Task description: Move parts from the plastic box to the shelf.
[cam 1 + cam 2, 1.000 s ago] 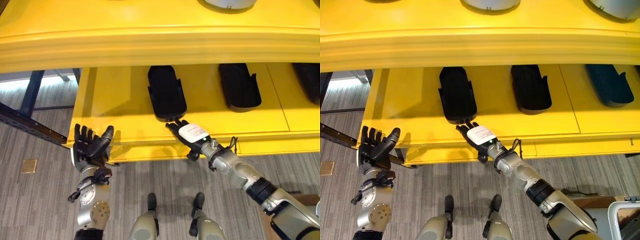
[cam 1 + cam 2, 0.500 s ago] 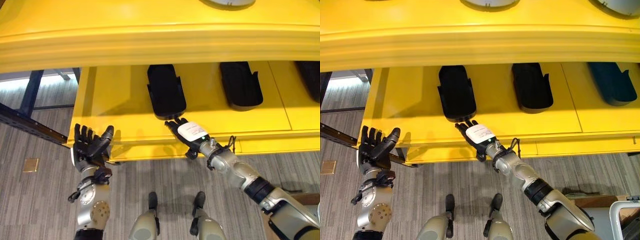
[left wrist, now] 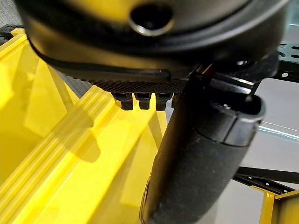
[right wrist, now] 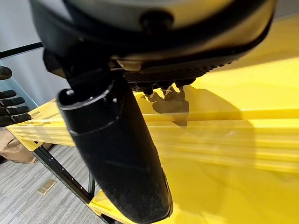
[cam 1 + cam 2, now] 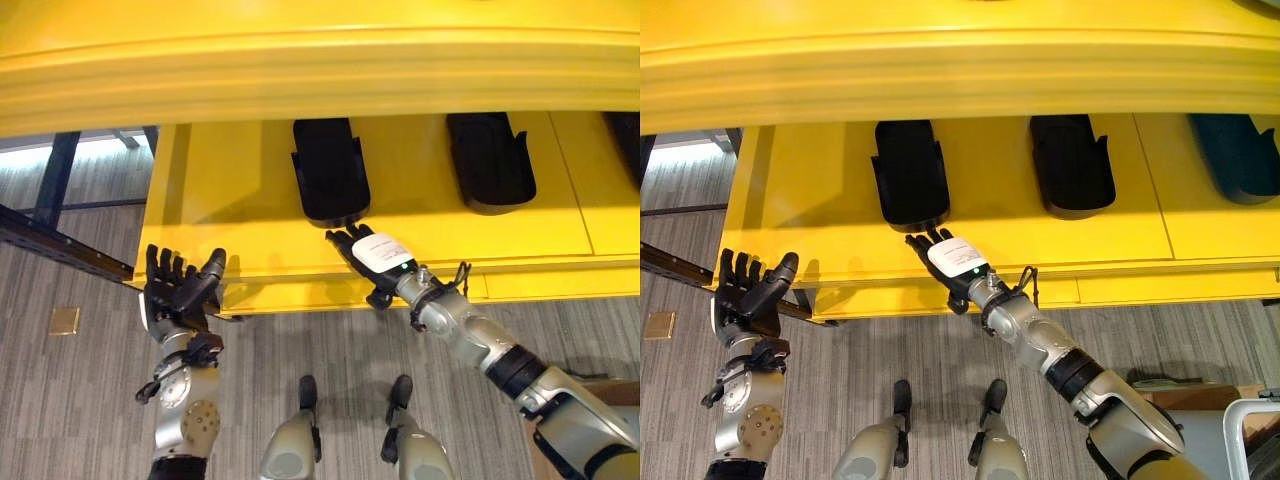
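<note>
The right hand [image 5: 372, 256] is reaching flat, fingers straight and empty, over the front lip of the yellow shelf [image 5: 240, 215], fingertips just short of the nearest black part [image 5: 329, 170]. A second black part [image 5: 489, 160] is lying well apart. The left hand [image 5: 178, 293] is hovering open-fingered off the shelf's corner, above grey floor [image 5: 70, 400].

a yellow shelf [image 5: 790, 190] runs across the view under a thick yellow top edge. three dark parts lie on it: one on the left [image 5: 908, 185], one in the middle [image 5: 1072, 165], one at the right edge [image 5: 1242, 155]. the right hand [image 5: 945, 262] lies flat just beside the left part, fingers straight. the left hand [image 5: 745, 297] is raised near the shelf's left corner, fingers spread, above grey floor [image 5: 840, 380].
</note>
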`<state>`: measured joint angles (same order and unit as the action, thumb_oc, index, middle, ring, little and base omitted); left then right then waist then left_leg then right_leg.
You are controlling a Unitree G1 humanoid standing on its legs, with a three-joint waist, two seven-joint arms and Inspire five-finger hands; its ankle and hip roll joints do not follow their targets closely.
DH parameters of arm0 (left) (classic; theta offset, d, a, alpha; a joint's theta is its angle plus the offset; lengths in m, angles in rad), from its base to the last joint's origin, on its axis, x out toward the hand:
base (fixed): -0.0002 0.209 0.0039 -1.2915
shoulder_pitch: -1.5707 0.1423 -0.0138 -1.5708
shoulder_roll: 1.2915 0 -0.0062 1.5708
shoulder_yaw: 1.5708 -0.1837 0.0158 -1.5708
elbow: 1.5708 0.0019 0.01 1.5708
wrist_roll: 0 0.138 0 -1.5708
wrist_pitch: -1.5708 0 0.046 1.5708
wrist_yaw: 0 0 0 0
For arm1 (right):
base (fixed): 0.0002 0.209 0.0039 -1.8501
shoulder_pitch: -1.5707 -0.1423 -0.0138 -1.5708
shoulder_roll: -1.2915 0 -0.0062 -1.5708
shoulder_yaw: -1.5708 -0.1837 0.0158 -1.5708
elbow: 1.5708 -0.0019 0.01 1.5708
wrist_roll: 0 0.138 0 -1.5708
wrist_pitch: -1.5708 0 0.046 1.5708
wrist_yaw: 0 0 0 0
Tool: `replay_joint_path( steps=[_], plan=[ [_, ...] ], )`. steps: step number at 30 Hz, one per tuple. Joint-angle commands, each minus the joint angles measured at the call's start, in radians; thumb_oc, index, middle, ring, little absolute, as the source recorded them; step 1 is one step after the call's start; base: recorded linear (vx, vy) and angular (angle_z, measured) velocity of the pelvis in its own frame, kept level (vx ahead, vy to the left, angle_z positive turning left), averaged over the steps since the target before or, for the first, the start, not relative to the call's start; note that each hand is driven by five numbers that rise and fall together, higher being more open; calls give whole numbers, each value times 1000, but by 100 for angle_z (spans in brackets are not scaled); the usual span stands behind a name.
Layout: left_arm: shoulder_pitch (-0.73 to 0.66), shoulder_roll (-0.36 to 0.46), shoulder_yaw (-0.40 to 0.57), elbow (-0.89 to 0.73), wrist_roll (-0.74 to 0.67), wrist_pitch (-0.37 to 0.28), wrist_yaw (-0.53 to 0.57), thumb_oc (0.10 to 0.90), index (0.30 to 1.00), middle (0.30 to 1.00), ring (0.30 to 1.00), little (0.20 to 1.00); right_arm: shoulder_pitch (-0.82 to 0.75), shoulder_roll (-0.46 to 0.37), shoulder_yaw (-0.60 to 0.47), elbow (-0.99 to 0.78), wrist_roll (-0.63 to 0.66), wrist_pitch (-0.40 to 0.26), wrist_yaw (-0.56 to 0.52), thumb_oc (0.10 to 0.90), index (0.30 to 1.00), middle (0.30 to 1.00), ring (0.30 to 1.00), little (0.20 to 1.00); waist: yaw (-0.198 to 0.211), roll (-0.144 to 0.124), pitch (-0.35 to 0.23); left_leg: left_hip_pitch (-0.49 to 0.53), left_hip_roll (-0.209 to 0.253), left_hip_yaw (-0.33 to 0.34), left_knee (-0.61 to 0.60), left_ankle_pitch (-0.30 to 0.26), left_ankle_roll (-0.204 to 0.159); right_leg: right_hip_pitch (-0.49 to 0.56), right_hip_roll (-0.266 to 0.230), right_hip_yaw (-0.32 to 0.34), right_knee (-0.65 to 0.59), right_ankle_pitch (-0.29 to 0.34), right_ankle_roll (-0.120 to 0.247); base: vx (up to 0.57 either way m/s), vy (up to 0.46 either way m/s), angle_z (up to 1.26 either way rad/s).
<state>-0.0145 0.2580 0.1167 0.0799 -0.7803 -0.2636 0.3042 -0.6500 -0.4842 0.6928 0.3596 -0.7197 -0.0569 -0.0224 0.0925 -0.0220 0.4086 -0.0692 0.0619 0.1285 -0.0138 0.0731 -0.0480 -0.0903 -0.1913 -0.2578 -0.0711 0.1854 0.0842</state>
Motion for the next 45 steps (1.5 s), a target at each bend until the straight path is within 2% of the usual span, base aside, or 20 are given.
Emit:
replay_joint_path(
  steps=[1, 34, 40, 45],
  plan=[
    [-20, 102, 16, -120, 33, -110, -1, 900, 1000, 1000, 1000, 1000, -127, 77, 24, -8, 45, -28, -31, 900, 1000, 1000, 1000, 1000, 47, -74, -38, -55, -46, -26, 125, -124, 35, -24, -190, 60, 121, -25, 114, 0, 0, 0],
    [-21, 105, 22, -122, 39, -117, 17, 900, 1000, 1000, 1000, 1000, -148, 97, 33, -15, 52, -25, -33, 900, 1000, 1000, 1000, 1000, 60, -77, -23, -73, -50, -29, 152, -135, 42, -35, -197, 62, 136, -30, 113, 0, 0, 0],
    [-18, 105, 29, -125, 47, -111, 20, 900, 1000, 1000, 1000, 1000, -117, 59, -11, -79, 62, -24, -49, 900, 1000, 1000, 1000, 1000, 49, -81, -23, -71, -48, -24, 153, -136, 42, -37, -196, 66, 137, -30, 113, 0, 0, 0],
    [-17, 108, 52, -133, 66, -100, 28, 900, 1000, 1000, 1000, 1000, -50, -26, -80, -232, 64, -41, -62, 900, 1000, 1000, 1000, 1000, 29, -89, -22, -67, -46, -21, 153, -138, 41, -37, -194, 72, 140, -31, 113, 0, 0, 0]
  ],
)
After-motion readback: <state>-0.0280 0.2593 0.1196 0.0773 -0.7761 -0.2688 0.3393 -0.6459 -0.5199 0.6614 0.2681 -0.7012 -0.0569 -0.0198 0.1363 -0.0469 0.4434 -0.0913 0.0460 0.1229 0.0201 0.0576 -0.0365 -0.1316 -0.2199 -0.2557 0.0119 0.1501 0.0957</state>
